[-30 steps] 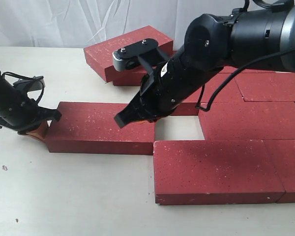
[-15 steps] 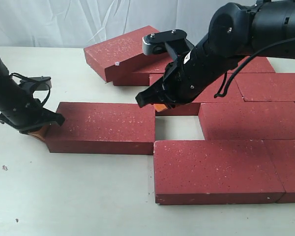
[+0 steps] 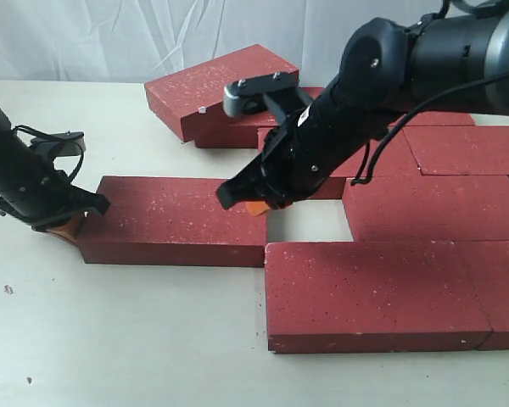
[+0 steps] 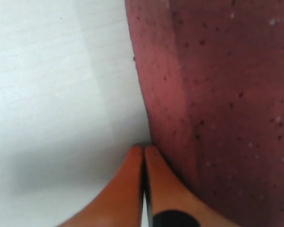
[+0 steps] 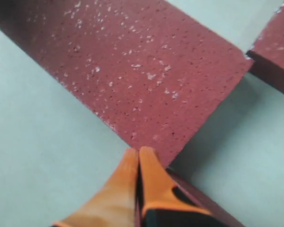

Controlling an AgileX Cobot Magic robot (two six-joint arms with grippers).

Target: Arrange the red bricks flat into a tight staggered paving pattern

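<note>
Several dark-red bricks lie flat on the table. One loose brick [image 3: 174,219] lies left of a gap in the paving. My left gripper [image 3: 61,225] is shut, its orange fingertips [image 4: 143,152] against that brick's [image 4: 217,104] left end. My right gripper [image 3: 256,206] is shut too, tips [image 5: 138,153] above the near right corner of the same brick [image 5: 142,71]. A front brick [image 3: 369,292] and the right-hand rows [image 3: 433,203] lie close together. One brick [image 3: 216,85] rests tilted on another at the back.
A bare rectangular gap [image 3: 310,222] of table shows between the loose brick and the paved rows. White cloth [image 3: 110,34] hangs behind the table. Open tabletop [image 3: 110,339] spreads at front left.
My right arm swung up and back, then came down again; its tip is now above the loose brick's near right corner. The left gripper and the brick have barely moved.
</note>
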